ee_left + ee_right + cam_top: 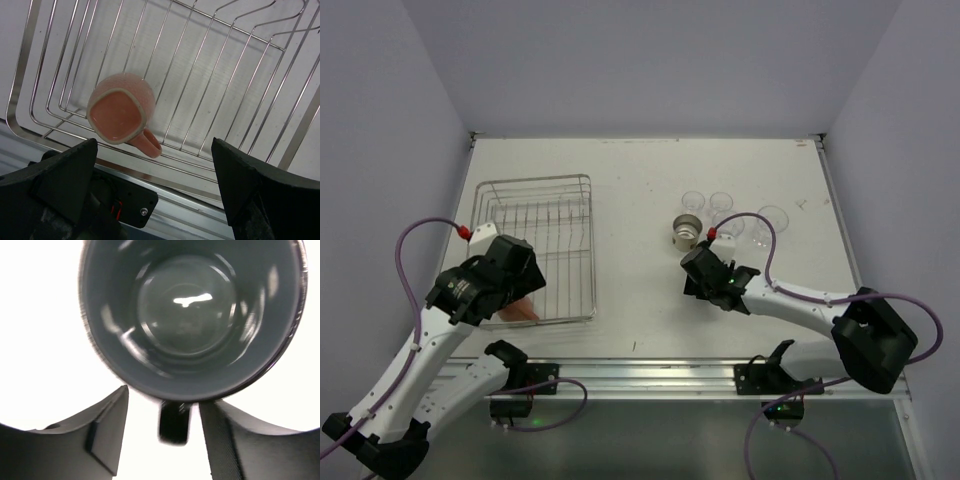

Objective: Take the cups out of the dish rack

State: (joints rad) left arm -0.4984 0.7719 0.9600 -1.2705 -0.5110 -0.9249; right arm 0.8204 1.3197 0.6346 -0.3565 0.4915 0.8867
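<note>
The pink mug (pixel 122 112) stands in the near corner of the dish rack (pixel 560 230), seemingly the last cup inside. The left gripper (pixel 154 160) hangs above it, jaws wide and empty; next it must descend and pinch the mug. Only the right wrist view shows the right gripper (pixel 164 405) part-open astride the handle of the dark mug (pixel 190 315), gripping nothing

The left arm (pixel 395 385) rises from its base and bends over the near edge of the dish rack (pixel 535 183). The left gripper (pixel 154 144) points down with its jaws spread wide. The right arm (pixel 795 310) lies low, off to the rack's right. The right gripper (pixel 162 397) has its jaws parted.
</note>
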